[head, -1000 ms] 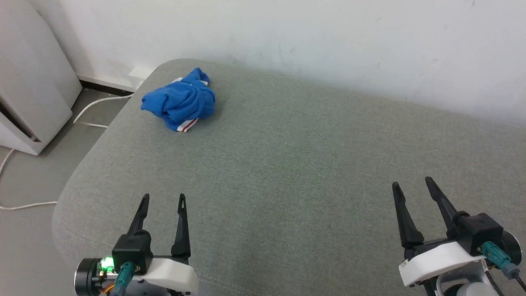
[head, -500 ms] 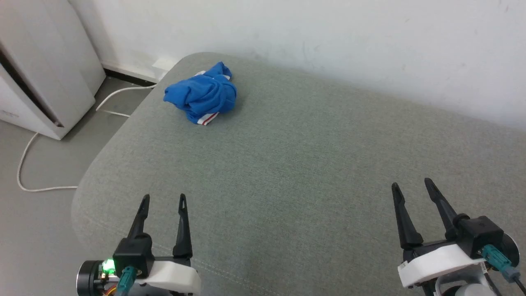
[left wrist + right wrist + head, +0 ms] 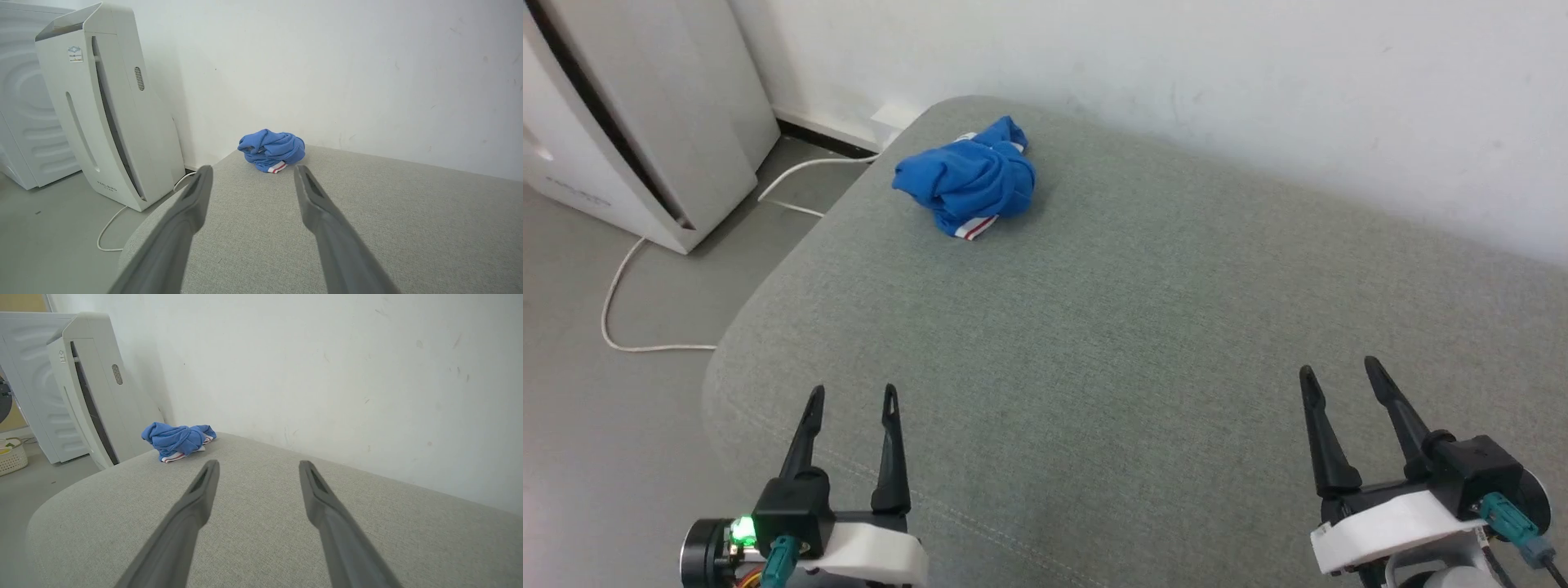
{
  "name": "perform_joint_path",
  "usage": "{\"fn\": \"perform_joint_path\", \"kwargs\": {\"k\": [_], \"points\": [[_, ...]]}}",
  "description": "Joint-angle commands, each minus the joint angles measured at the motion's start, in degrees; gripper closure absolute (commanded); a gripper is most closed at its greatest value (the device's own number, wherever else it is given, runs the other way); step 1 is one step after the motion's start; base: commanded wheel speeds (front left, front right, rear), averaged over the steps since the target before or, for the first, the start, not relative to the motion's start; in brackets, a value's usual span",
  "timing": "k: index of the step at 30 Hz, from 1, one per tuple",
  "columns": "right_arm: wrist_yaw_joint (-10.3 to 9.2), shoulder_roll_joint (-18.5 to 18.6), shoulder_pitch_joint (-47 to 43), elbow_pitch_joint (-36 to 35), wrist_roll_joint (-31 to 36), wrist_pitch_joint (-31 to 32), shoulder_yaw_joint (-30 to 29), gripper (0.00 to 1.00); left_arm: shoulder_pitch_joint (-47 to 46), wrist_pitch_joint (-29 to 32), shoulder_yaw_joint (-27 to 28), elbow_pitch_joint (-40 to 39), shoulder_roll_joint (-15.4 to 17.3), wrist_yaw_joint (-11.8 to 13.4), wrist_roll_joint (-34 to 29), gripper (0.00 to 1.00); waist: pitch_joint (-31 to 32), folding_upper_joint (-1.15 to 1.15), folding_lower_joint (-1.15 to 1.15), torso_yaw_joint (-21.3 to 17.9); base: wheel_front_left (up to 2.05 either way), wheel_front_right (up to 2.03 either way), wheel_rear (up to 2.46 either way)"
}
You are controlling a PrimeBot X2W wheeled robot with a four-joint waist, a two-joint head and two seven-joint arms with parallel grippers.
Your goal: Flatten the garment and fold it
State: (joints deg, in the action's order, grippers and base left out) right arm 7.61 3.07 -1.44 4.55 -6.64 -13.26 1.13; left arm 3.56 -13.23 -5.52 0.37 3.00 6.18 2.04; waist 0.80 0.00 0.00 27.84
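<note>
My left gripper (image 3: 853,390) and right gripper (image 3: 1339,367) hover at the near edge of the cushion (image 3: 1111,327). Both are spread wide and hold nothing, with their fingers pointing away from me.

The reach worries me most. The garment (image 3: 968,180) is well apart from both grippers, so I judge the body must bend or roll forward, and a low approach could drag the fingertips into the upholstery. The garment is a tight wad, so a pinch may catch several layers at once and lift a lump rather than one edge, and flattening would then stall. It also sits close to the rounded far-left corner. A sideways nudge from the right could push it over the edge and down to the floor (image 3: 596,425), where a white cable (image 3: 621,286) loops beside a white appliance (image 3: 645,122). The wall (image 3: 1176,65) lies just behind it and leaves little room to come over the top.

The garment lies bunched on the far left of the cushion, blue, with red-striped white trim (image 3: 976,229) showing on its near side. It is far ahead and slightly right of the left gripper, and far ahead and well to the left of the right one.
</note>
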Motion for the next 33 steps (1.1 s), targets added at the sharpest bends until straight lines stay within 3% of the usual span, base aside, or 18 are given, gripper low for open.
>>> {"fn": "perform_joint_path", "kwargs": {"k": [1,11,22,28,33], "points": [[-0.11,-0.2,-0.7,0.2,-0.3,-0.6,0.1,0.00,0.9,-0.7,-0.3,-0.1,-0.1,0.6,0.3,0.00,-0.1,0.00,0.00,0.8,0.00,0.00,0.00],[-0.12,-0.2,-0.9,0.8,-0.3,-1.7,0.2,0.00,0.8,-1.7,-1.5,-0.1,-0.1,1.2,1.1,0.00,-1.0,0.00,0.00,2.9,0.00,0.00,0.00],[-0.12,-0.2,-0.8,0.8,0.5,-1.7,0.8,0.00,-0.1,-1.8,-1.3,0.1,-0.1,0.8,1.2,0.00,-1.8,0.00,0.00,1.7,0.00,0.00,0.00],[-0.12,-0.2,-0.1,-0.3,2.1,-1.7,1.0,0.00,-3.6,-1.6,-0.7,3.2,0.2,-2.3,3.3,0.00,-4.8,0.00,0.00,0.3,0.00,0.00,0.00],[-0.12,-0.2,0.9,-1.8,4.8,-1.7,1.4,0.00,-13.4,4.0,-1.0,10.2,3.0,-5.3,3.7,0.00,-10.0,0.00,0.00,-1.7,0.00,0.00,0.00]]}}
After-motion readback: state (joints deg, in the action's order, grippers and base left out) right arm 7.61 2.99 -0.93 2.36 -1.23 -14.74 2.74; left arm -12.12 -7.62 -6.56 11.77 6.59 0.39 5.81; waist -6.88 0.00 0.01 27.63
